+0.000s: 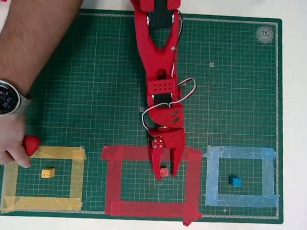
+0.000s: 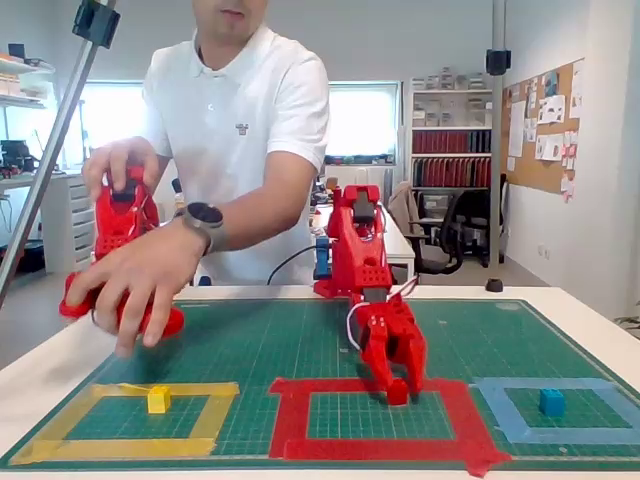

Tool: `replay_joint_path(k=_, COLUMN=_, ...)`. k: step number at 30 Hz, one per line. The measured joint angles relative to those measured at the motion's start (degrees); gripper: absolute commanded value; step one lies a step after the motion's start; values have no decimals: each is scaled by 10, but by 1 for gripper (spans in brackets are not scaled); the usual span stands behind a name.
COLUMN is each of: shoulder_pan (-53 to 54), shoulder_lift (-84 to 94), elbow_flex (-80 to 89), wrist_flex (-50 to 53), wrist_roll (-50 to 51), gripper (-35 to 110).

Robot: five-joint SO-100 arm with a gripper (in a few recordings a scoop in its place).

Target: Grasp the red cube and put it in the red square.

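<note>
Fingers (image 1: pixel 156 168) of the red gripper (image 1: pixel 164 172) were open around the red cube (image 1: pixel 164 172), one on each side, their tips down at mat level.

Arm: red, reaching from the far edge of the green cutting mat (image 1: pixel 94 82) toward the near edge, forearm stretched long and low, wrist bent so the gripper (image 2: pixel 397 385) pointed nearly level. White cables looped beside the wrist joint.

Red cube: studded face up in the overhead view, sitting inside the red square (image 1: pixel 113 184), near that outline's far strip and toward its right side. In the fixed view the red cube (image 2: pixel 397 392) sat at the fingertips, low against the mat; whether it rested on the mat or hung just above it could not be told.

Red square: wide red tape outline (image 2: pixel 290 420), middle of three along the near edge of the mat.

Yellow tape outline (image 1: pixel 10 185): left in the overhead view, yellow cube (image 1: pixel 48 172) inside it, untouched.

Light blue tape outline (image 1: pixel 268 174): right in the overhead view, blue cube (image 1: pixel 235 181) inside it.

Person: white shirt, standing behind the table; one forearm with a wristwatch (image 1: pixel 5 97) extended over the left part of the mat, well apart from the gripper.
</note>
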Motion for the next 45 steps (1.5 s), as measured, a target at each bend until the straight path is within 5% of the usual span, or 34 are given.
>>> replay_joint_path(k=16, shoulder_pan=4, shoulder_lift=531, elbow_flex=475, wrist_flex=-4, wrist_roll=-18, gripper=16)
replay_joint_path(k=25, shoulder_pan=-38, shoulder_lift=830, elbow_flex=872, wrist_flex=-123, wrist_roll=-18, gripper=1)
replay_joint_path(k=31, shoulder_pan=-40, shoulder_lift=931, elbow_flex=904, wrist_flex=-16, wrist_roll=-20, gripper=1)
replay_joint_path(k=45, shoulder_pan=62, shoulder_lift=1136, elbow_flex=908, wrist_flex=442, wrist_roll=-21, gripper=1)
